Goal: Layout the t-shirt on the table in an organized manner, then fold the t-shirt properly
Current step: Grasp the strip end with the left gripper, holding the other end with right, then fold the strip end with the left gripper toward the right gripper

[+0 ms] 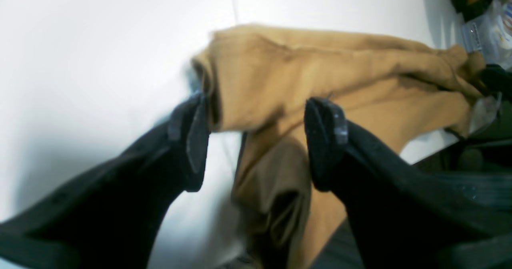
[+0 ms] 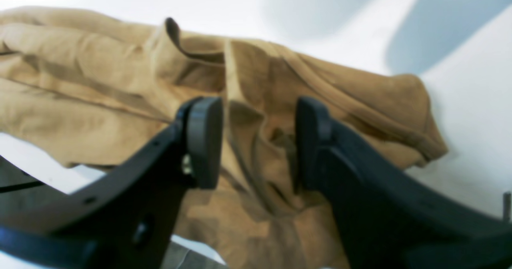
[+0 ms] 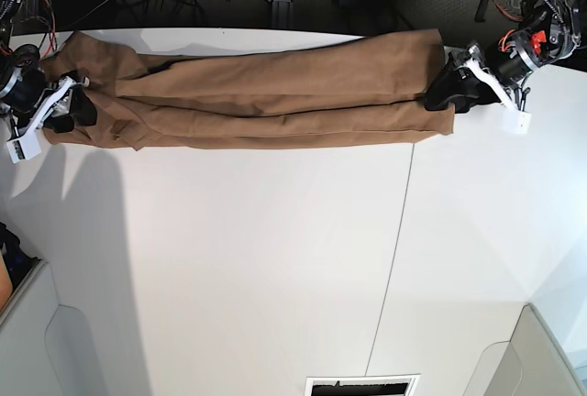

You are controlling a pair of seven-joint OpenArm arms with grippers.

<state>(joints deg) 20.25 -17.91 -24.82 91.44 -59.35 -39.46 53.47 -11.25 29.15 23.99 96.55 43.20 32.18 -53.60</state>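
on the left of the base view, my right gripper [image 3: 71,103] sits at one end of the t-shirt [image 3: 275,93]. in its wrist view the two pads [image 2: 204,141] stand apart with bunched tan cloth between and ahead of them, so i read it as released or only loosely around the fabric, not clenched. the folds there look thick and layered, probably a sleeve or shoulder rolled over itself.

the shirt lies along the far edge of the desk [image 3: 275,258], pulled into a long narrow band between my two grippers, several lengthwise folds stacked on each other. it is soft, light and limp; it will sag and crease wherever i do not support it, and it will not hold a shape on its own. nothing about it is fragile, but a single layer can slip out of a shallow pinch.

on the right of that view, my left gripper [image 3: 454,92] is at the other end. its wrist view shows the jaws open too, one pad [image 1: 326,141] just beside a hanging fold, cloth draped between them. i judge the best hold to be a deep bite on a hem corner at each end, taking one edge only, so the band can be opened flat.
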